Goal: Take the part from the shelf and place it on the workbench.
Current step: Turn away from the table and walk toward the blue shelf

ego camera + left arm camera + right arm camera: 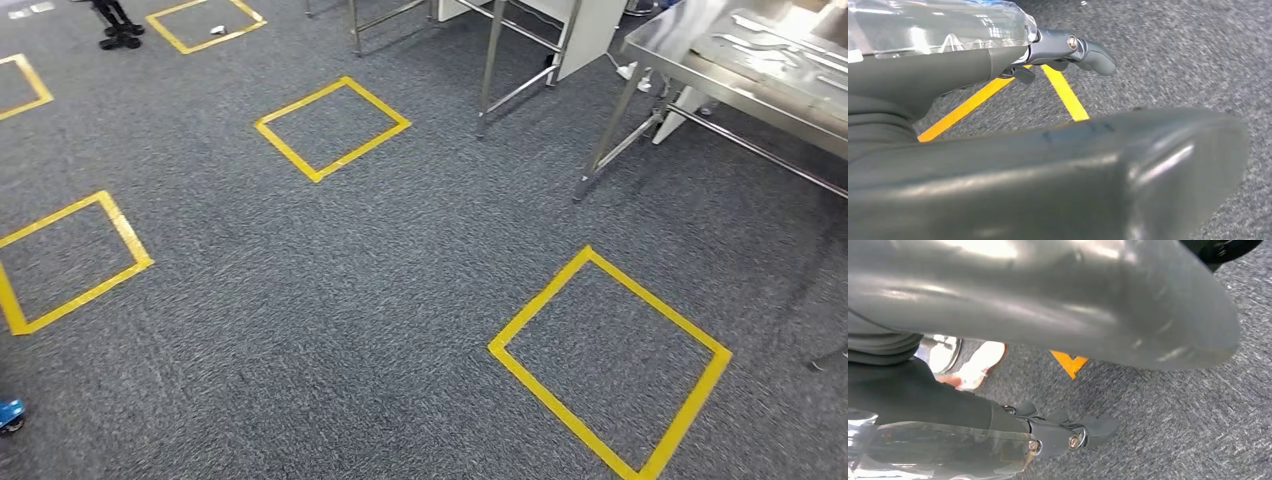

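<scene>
You are looking at carpet with the bench off right; left hand and right hand are hanging spread, holding nothing, part not yet fetched

Nothing here is showing any readable writing: no labels, brand names, numbers or signs.
</scene>
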### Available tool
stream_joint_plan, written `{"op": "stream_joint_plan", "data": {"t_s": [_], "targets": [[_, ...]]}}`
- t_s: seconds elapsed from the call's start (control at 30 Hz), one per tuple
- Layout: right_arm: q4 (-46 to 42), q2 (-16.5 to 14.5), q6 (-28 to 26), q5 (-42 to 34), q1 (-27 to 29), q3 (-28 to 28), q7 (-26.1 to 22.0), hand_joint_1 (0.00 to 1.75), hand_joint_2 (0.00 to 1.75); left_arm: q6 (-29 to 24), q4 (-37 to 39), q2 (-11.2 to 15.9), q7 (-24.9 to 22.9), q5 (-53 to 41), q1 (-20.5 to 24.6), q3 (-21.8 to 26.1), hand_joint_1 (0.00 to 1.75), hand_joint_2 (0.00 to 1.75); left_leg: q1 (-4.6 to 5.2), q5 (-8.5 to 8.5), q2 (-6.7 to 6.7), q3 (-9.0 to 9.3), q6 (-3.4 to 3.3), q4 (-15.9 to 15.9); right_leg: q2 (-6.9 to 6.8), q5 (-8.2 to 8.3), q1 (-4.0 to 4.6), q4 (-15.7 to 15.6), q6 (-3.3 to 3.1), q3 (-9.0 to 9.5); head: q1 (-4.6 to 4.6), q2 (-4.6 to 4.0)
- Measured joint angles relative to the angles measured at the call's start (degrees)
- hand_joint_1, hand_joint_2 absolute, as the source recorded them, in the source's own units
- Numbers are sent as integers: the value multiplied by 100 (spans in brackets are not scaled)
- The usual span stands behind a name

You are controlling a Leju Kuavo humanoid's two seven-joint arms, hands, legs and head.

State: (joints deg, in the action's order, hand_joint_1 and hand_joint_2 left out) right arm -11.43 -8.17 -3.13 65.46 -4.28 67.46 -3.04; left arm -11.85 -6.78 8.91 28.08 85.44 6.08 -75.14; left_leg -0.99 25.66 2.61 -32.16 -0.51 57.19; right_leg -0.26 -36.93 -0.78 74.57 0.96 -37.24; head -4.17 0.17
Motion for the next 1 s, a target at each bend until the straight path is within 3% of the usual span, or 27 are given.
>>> {"op": "stream_joint_plan", "data": {"t_s": [0.03,0.07,0.1,0.17,0.2,0.27,0.33,0.4,0.43,0.47,0.53,0.6,0.63,0.7,0.77,0.83,0.9,0.93,1.0], "targets": [[0,0,-1,3,4,1,0,0,0,0,0,-1,1,3,-3,-1,0,0,0,0,44,6,2,2,13,141,-1,-180,-8,70,0,0],[0,1,-5,39,7,0,14,0,0,1,0,-6,6,11,-1,-3,0,0,5,-1,146,-1,30,14,110,367,-2,-603,-35,236,0,0],[0,2,-13,83,9,-3,36,0,0,3,0,-11,13,20,0,-7,0,0,10,-4,252,-13,67,23,197,586,1,-1020,-67,400,0,0],[0,4,-42,192,-1,-20,98,0,0,18,0,-20,32,32,-2,-23,0,0,11,-18,439,-53,170,30,307,828,2,-1615,-152,639,0,0],[0,5,-61,216,-6,-27,118,0,0,26,0,-21,39,32,-14,-33,0,0,5,-4,388,-69,199,52,247,840,-1,-1633,-191,649,0,0],[-1,8,-92,238,1,-34,138,0,0,37,0,-26,49,33,-18,-57,0,0,6,196,110,-215,242,359,108,860,-9,-1675,-278,668,-1,0],[-2,14,-99,244,25,-36,146,0,0,48,0,-33,61,34,11,-80,0,0,8,579,-149,-548,272,1075,-43,849,18,-1681,-326,671,-2,0],[-2,25,-92,269,37,-40,161,0,0,62,0,-51,76,40,17,-96,0,0,3,777,-199,-808,292,1649,-199,832,45,-1677,-341,675,-2,0],[-2,33,-87,292,36,-50,169,0,0,68,0,-63,83,44,7,-101,0,0,3,721,-214,-794,289,1647,-272,821,54,-1675,-341,683,-2,0],[-2,41,-83,319,35,-64,177,0,0,69,0,-73,87,48,-3,-103,0,0,4,571,-244,-661,277,1414,-341,809,60,-1675,-335,698,-2,0],[-2,59,-64,371,35,-103,183,0,0,65,0,-92,94,55,-4,-103,0,0,38,230,-467,-222,211,608,-471,772,84,-1671,-306,743,-2,0],[-2,84,-39,404,33,-142,186,0,0,56,0,-113,102,57,9,-103,0,0,87,93,-644,25,131,127,-577,739,110,-1664,-255,775,-1,0],[-2,96,-27,421,27,-157,187,0,0,51,0,-122,104,57,8,-103,0,0,107,101,-644,32,102,83,-625,729,117,-1664,-230,784,-1,0],[-4,126,-17,503,4,-199,191,0,0,46,0,-137,105,57,-16,-103,0,0,93,72,-520,26,50,47,-693,702,109,-1658,-180,811,0,0],[-7,165,-18,632,7,-272,224,0,0,46,0,-159,89,58,-22,-104,0,0,57,34,-396,46,-11,-12,-487,514,88,-1420,-125,732,0,0],[-9,206,-17,751,32,-339,335,0,0,47,0,-182,33,59,6,-111,0,0,42,16,-264,41,-46,-32,-150,131,56,-740,-91,419,2,0],[-9,244,-7,844,56,-390,501,0,0,46,0,-197,-90,61,19,-127,0,0,43,14,-118,28,-54,-26,-21,-97,39,-95,-75,97,2,0],[-9,267,-1,875,65,-417,577,0,0,45,0,-205,-168,62,11,-136,0,0,42,14,-36,31,-51,-20,0,-33,31,-47,-68,61,2,0],[-9,314,9,913,75,-460,699,0,0,43,0,-222,-342,63,-5,-154,0,0,36,23,130,47,-28,5,83,392,0,-583,-61,280,2,0]]}}
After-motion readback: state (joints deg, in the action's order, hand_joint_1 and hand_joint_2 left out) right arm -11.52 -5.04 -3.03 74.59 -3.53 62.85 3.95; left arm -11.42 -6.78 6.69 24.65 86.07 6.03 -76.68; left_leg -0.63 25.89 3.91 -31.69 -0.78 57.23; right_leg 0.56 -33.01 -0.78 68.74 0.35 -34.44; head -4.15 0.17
